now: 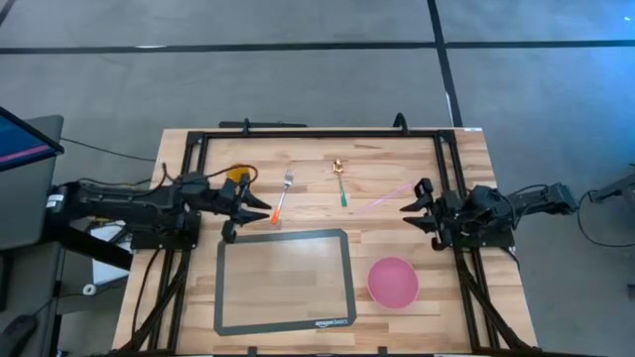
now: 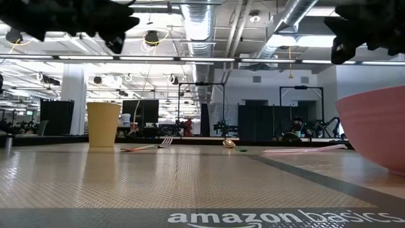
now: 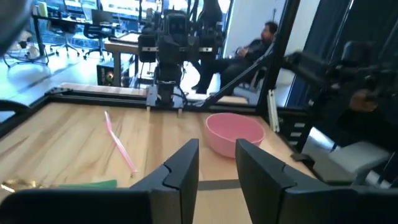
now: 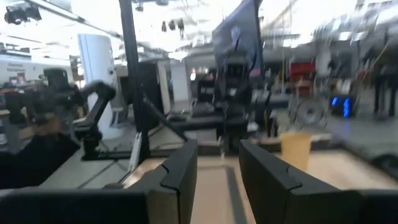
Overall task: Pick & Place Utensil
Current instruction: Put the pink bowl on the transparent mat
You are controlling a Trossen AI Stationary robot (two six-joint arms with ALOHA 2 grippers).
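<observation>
Fork [image 1: 284, 195] lies flat on desk [image 1: 466, 169], far-left of mat [image 1: 284, 281], just beside left pincer [image 1: 260, 209]; light, stiff, slippery metal tines; grasp orange handle mid-shaft; left pincer released, right pincer [image 1: 408, 213] released, waiting right.

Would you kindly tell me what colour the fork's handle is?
Orange; the fork shows best in the high view.

Around you: grey floor [image 1: 298, 79] crossed by dark tape lines. Open ceiling with exposed ducts [image 2: 291, 19] and strip lights. White column [image 2: 74, 95]. Person seated [image 3: 258, 43] beyond the table. Monitor [image 1: 20, 139] at left.
</observation>
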